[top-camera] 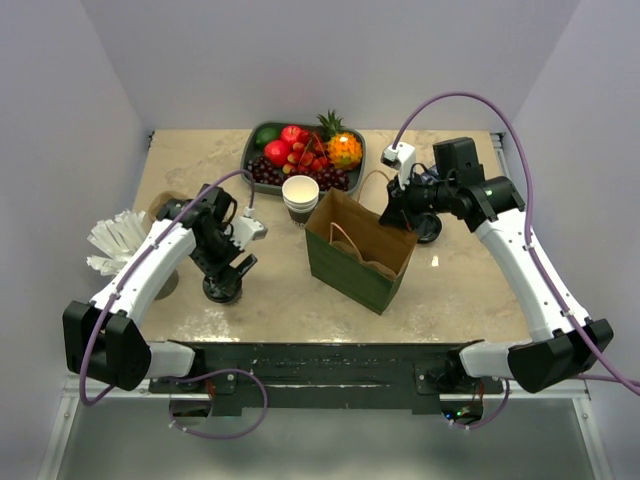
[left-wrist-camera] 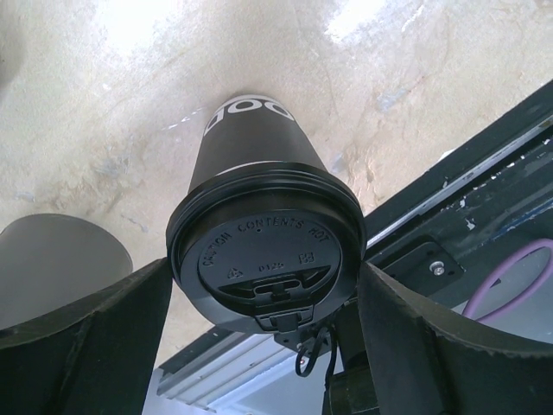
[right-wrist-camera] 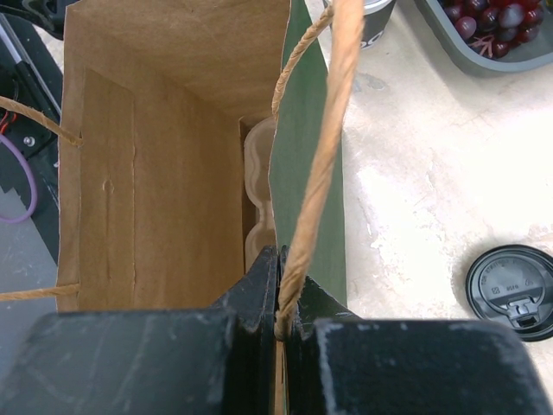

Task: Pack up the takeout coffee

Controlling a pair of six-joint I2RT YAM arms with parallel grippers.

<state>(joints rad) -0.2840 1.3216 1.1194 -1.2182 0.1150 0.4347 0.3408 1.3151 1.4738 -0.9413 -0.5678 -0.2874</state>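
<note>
The takeout coffee [top-camera: 222,291] is a dark-walled paper cup with white lettering and a round black lid [left-wrist-camera: 263,259]. It stands at the left front of the table. My left gripper [top-camera: 224,272] is over it; its two fingers [left-wrist-camera: 104,333] press against opposite sides of the lid rim. The green paper bag [top-camera: 360,255] stands open at the table's middle, brown inside [right-wrist-camera: 155,173], with a pale pulp carrier [right-wrist-camera: 259,181] in it. My right gripper [top-camera: 400,216] is shut on the bag's far rim and a twine handle [right-wrist-camera: 320,147], with the jaws pinched together [right-wrist-camera: 281,264].
A stack of lidless cups [top-camera: 300,196] stands behind the bag. A fruit tray [top-camera: 257,140] is at the back. A loose black lid [right-wrist-camera: 511,290] lies right of the bag [top-camera: 431,233]. White-wrapped straws stand at the left edge. The table's front rail [left-wrist-camera: 484,164] is close to the coffee.
</note>
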